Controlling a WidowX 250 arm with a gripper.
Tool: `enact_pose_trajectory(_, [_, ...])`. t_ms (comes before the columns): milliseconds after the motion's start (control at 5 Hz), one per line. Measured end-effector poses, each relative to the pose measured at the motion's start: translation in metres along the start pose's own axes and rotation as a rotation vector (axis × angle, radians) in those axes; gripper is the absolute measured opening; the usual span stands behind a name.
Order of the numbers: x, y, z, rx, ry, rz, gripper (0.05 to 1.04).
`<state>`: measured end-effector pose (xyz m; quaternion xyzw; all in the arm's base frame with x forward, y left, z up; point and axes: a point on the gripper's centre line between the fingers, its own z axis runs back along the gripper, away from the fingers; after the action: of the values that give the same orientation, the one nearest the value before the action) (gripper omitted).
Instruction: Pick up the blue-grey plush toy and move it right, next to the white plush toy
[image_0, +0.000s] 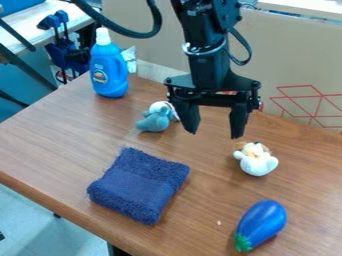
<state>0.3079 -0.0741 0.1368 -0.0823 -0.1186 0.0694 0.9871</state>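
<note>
Noting the gripper (214, 133) wide and empty, pointing down near the white plush toy (257, 162) and grey-blue plush toy (155, 121); we judge both, the folded towel (139, 185) and toy eggplant (262, 224) spaced for separate grasping

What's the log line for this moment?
gripper: open, empty, over table; nearby: white plush, gray-blue plush; front: navy cloth, blue eggplant; back: blue bottle
</note>
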Motion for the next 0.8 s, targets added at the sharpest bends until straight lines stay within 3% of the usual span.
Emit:
enact_pose_trajectory(200, [-0.003,0.002,-0.009,0.010,0.030,0.005,1.003])
enact_pose_trajectory(400, [0.018,0.037,-0.008,0.017,0.039,0.013,1.003])
enact_pose_trajectory(600, [0.045,0.078,-0.005,0.057,0.003,0.035,1.003])
enact_pose_trajectory(800, [0.063,0.094,-0.006,0.102,-0.018,0.018,1.003])
